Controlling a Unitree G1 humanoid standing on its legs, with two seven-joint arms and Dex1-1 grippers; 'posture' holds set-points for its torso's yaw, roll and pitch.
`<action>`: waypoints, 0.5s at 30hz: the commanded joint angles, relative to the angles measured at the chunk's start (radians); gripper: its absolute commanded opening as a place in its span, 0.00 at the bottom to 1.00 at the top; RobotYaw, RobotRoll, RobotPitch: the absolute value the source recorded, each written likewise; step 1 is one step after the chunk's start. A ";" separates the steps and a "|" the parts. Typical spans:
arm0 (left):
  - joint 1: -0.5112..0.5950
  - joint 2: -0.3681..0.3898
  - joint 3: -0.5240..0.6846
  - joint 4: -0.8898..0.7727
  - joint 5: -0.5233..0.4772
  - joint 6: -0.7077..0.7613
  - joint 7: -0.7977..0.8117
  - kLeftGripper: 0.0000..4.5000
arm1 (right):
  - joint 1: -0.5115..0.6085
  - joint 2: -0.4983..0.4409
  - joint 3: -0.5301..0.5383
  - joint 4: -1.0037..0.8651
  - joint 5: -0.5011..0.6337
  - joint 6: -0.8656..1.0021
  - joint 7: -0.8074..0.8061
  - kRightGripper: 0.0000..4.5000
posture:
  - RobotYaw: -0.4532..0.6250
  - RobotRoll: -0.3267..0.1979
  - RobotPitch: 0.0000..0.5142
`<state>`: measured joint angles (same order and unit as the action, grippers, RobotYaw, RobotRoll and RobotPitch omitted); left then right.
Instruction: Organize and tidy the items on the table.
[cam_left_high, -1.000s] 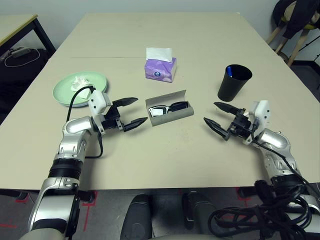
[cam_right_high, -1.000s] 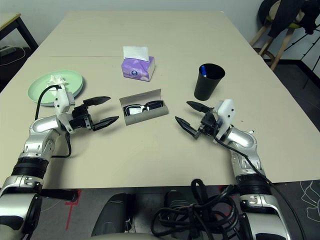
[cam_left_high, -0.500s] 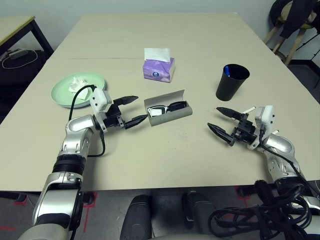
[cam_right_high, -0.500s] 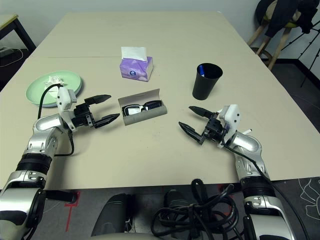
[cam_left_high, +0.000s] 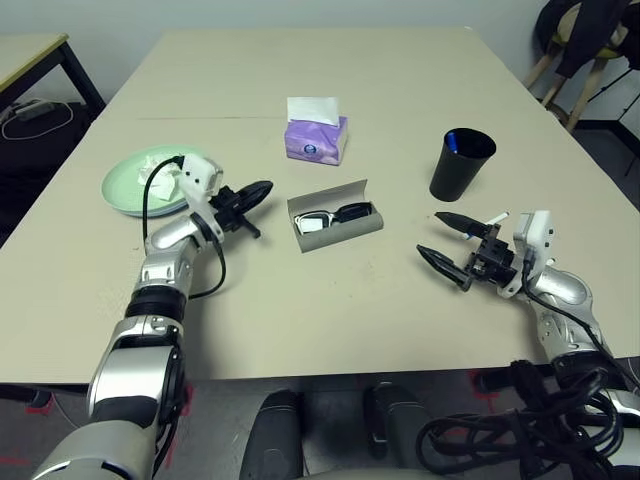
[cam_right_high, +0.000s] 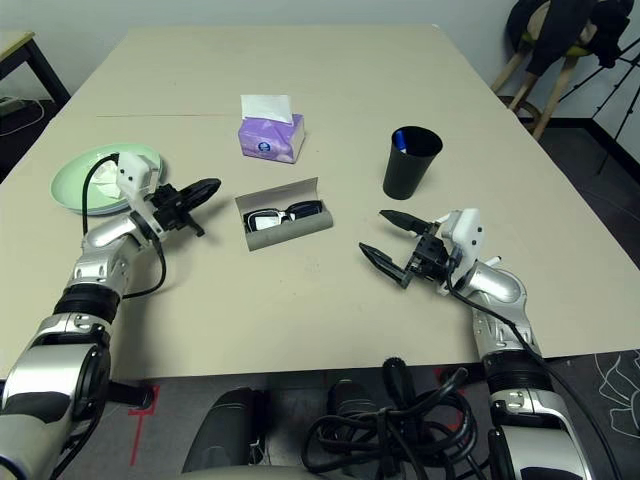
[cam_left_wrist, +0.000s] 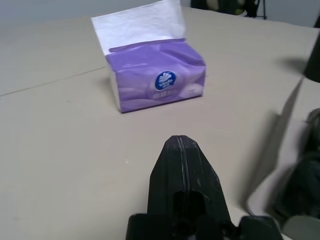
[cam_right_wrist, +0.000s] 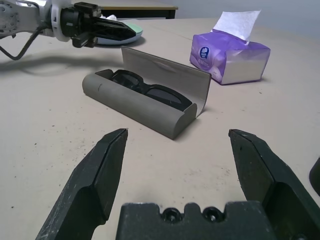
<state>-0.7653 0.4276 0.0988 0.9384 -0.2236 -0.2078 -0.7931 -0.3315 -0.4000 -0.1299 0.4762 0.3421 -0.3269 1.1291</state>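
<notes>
Two robot arms flank an open grey glasses case at mid-desk, black sunglasses already lying inside. The left claw, clenched on nothing, sits beside the case's raised lid, apparently poised to nudge it closed. The right claw waits spread wide and empty on the case's other side. A purple tissue box and black cup stand behind; a green plate holds crumpled tissue.
</notes>
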 joint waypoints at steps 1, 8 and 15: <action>-0.015 -0.035 -0.015 0.026 0.024 -0.017 -0.017 0.01 | 0.013 -0.013 0.004 -0.015 0.004 -0.004 -0.003 1.00 | 0.46 0.62 0.15; 0.009 -0.077 -0.032 -0.023 0.007 -0.012 -0.142 0.01 | 0.022 -0.021 0.007 -0.049 0.003 0.010 -0.018 1.00 | 0.45 0.62 0.15; 0.088 -0.064 -0.102 -0.148 0.019 0.045 -0.308 0.01 | 0.026 -0.018 0.016 -0.103 0.003 0.035 -0.044 1.00 | 0.45 0.62 0.15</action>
<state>-0.6953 0.3567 0.0177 0.8175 -0.2201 -0.1829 -1.0770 -0.3174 -0.4120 -0.1211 0.3909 0.3416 -0.3021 1.0920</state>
